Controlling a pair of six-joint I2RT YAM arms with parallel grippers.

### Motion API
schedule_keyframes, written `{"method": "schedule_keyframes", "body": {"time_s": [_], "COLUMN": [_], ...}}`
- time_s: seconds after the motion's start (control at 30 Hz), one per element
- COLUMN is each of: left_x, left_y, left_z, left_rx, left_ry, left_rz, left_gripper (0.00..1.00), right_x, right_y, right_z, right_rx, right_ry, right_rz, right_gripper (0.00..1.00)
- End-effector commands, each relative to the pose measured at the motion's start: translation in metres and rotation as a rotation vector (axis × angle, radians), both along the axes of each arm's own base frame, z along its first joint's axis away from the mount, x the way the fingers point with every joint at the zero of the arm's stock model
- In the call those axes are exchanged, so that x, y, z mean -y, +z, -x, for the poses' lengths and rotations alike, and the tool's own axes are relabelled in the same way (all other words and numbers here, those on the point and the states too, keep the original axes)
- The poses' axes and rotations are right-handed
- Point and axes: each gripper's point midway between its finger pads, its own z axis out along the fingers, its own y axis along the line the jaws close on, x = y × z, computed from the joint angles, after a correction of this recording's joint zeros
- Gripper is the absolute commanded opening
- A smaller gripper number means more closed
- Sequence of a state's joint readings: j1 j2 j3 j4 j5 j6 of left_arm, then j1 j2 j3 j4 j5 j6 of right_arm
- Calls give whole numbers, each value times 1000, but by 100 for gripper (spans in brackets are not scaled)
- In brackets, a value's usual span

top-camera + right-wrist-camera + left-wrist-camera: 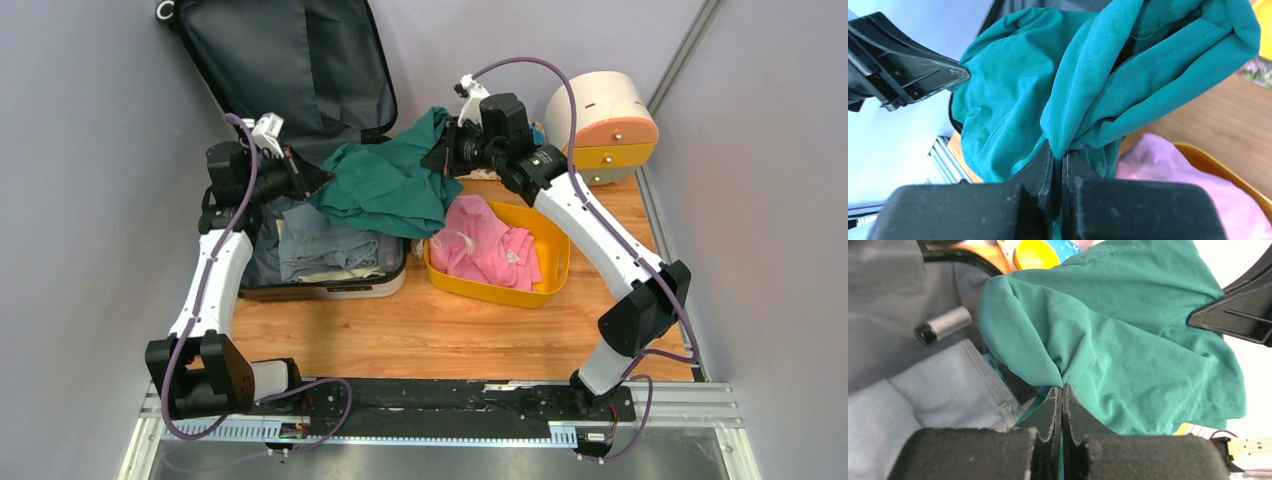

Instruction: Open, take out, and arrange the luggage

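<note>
Reaching forward, both arms' jaws clench a teal fabric garment (385, 185) held above the open silver-white hard-shell suitcase (340, 287).

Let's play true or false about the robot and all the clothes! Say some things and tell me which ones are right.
1. The left gripper and the right gripper are both shut on the green garment. True.
2. The luggage is closed. False: it is open, with its lid propped up at the back.
3. Pink clothes lie in the yellow bin. True.
4. The luggage is empty. False: folded blue jeans lie inside it.
5. The round drawer box stands left of the luggage. False: it stands at the far right, behind the yellow bin.
</note>
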State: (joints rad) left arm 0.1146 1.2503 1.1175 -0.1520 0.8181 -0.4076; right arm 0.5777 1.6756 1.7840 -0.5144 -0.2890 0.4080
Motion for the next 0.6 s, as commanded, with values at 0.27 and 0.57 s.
{"method": "schedule_keyframes", "body": {"time_s": [0.27,0.57], "left_x": [56,130], "left_y": [10,-7], "left_z": [14,32], "left_rx": [72,21], "left_ry": [-138,-304], "left_rz": [40,36], "left_gripper": [0,0], "right_x": [44,163], "right_y": [10,-89], "right_z": [16,61], "right_rx": [-160,-427], "right_ry": [-109,-341], "right_rz": [-102,5], "right_gripper": [0,0]}}
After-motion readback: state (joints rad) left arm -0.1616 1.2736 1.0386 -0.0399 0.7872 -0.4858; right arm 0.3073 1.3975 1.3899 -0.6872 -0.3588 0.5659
